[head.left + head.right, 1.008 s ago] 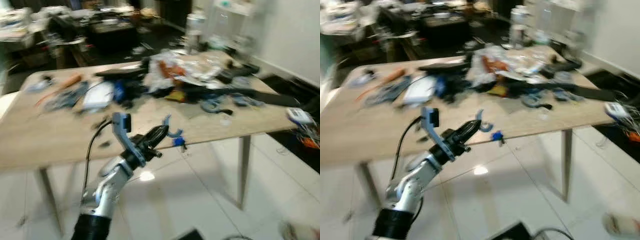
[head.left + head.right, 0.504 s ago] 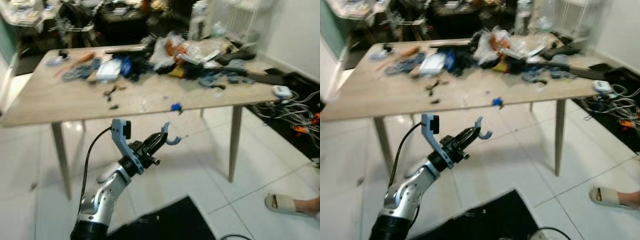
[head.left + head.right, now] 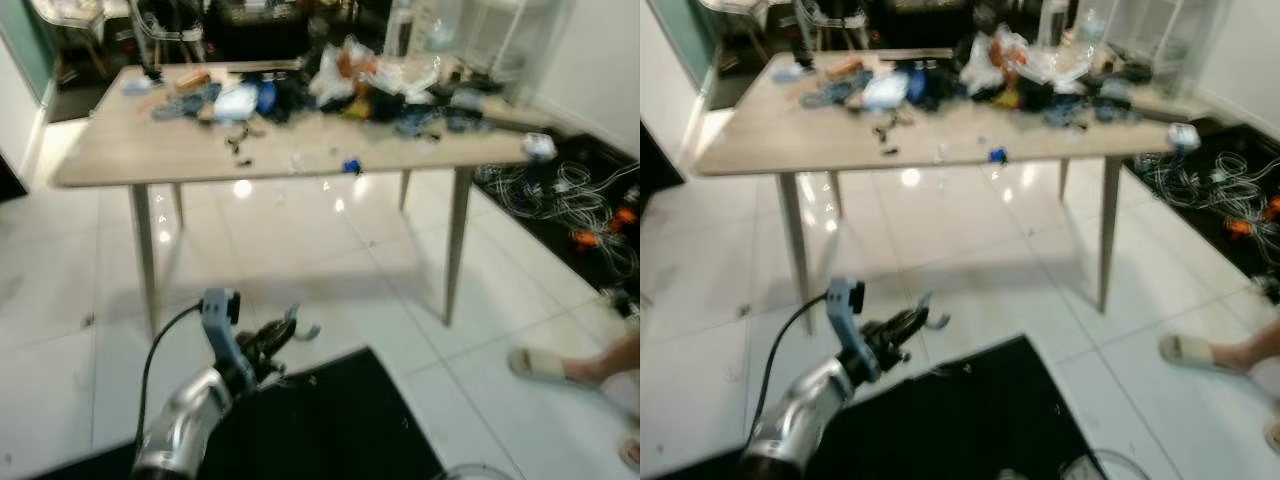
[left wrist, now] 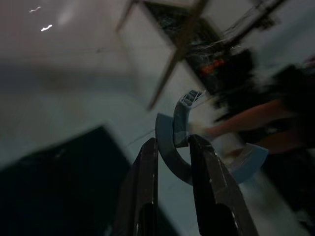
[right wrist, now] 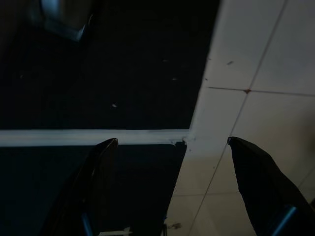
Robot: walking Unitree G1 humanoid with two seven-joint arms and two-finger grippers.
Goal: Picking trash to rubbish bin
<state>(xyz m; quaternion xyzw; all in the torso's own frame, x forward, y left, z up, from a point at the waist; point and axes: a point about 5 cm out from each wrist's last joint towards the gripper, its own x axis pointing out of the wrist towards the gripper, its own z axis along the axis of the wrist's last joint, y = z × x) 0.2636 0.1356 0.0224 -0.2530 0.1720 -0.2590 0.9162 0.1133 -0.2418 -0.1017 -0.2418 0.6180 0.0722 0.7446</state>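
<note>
My left gripper (image 3: 283,336) is held out low over the white floor tiles, well short of the table, shut on a curved light-blue plastic piece (image 3: 301,328). The left wrist view shows the two black fingers (image 4: 145,182) pinching that blue plastic piece (image 4: 178,129), which curls away past the fingertips. More trash lies in a heap (image 3: 370,80) on the far part of the wooden table (image 3: 140,155), and a small blue scrap (image 3: 350,166) sits near its front edge. My right gripper (image 5: 172,162) hangs open over a black mat (image 5: 88,73) and white tiles.
A black mat (image 3: 320,420) covers the floor just in front of me. A person's foot in a pale slipper (image 3: 545,365) stands at the right. Loose cables (image 3: 570,195) lie on the floor by the right wall. Chairs and dark furniture stand behind the table.
The camera has pulled back from the table and tilted down, so the table now looks farther off. My left gripper has dropped lower, still shut on the blue piece.
</note>
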